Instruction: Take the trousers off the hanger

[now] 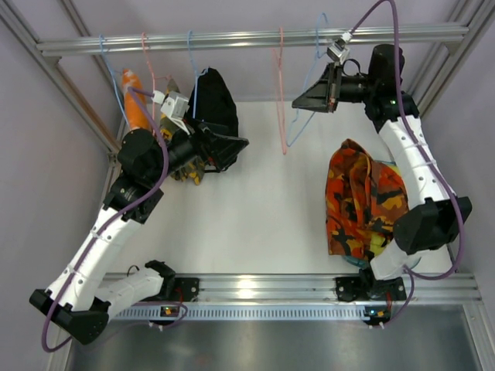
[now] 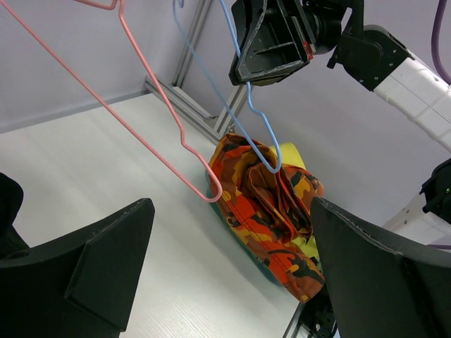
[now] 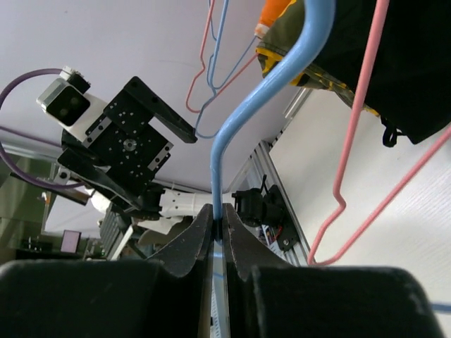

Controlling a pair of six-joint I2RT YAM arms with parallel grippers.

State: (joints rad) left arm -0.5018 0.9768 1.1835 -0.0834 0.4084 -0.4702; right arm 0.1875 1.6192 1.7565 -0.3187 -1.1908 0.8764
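As right hand (image 3: 217, 218) pinches blue hanger (image 3: 218, 169), pink hanger (image 3: 359, 98) hangs beside.

The left hand (image 1: 232, 151) is held fully open on a bent arm. The right hand (image 3: 218, 213) is clamped on a blue hanger (image 3: 271, 81).

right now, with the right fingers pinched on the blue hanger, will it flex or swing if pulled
Probably light and fairly stiff: the blue hanger is thin, bare wire holding its bends. The right fingers pinch one narrow spot, so it may pivot. It seems hooked over the rail beside a pink hanger, so pulling could swing or snag it.
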